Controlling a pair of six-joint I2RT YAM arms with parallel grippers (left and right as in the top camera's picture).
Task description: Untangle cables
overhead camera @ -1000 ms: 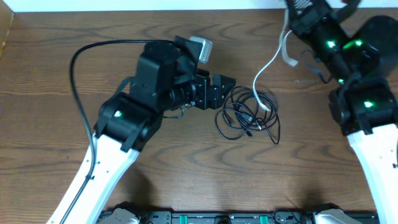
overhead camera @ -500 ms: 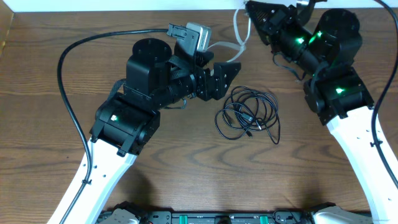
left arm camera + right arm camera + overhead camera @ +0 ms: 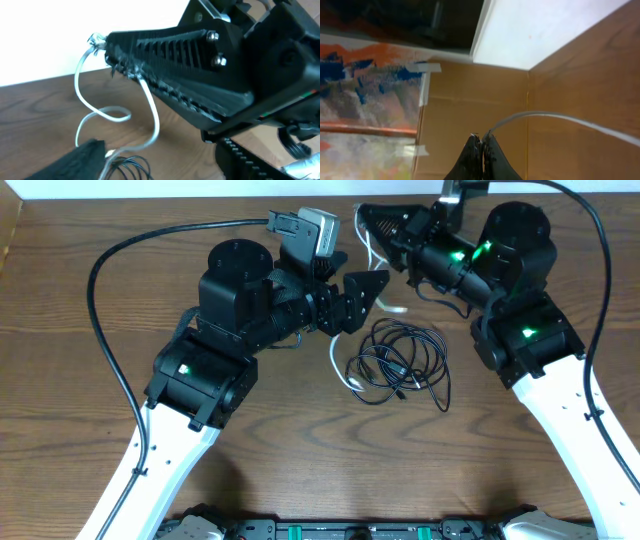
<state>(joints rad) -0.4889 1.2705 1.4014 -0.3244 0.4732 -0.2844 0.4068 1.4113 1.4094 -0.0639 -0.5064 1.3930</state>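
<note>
My right gripper (image 3: 362, 212) is at the back of the table, shut on the white cable (image 3: 336, 358) partway along. The right wrist view shows its fingertips (image 3: 482, 137) pinched together and the cable (image 3: 560, 117) leading off to the right. From there the white cable (image 3: 152, 120) hangs in loops and runs down between the spread fingers of my left gripper (image 3: 362, 298), which is open just below the right one. Its free ends hang in the air above the coil of black cables (image 3: 400, 365) on the table. In the left wrist view my left gripper (image 3: 159, 152) stands over that coil (image 3: 132, 167).
The left arm's thick black lead (image 3: 105, 300) arcs over the left side of the table. A white wall runs along the table's back edge (image 3: 200, 198). A cardboard panel (image 3: 470, 95) stands at the far left end. Both arms crowd the back middle.
My right gripper has swung left along the back edge, dragging the white cable off the black coil and over to my left gripper. The left jaws have narrowed a little.
</note>
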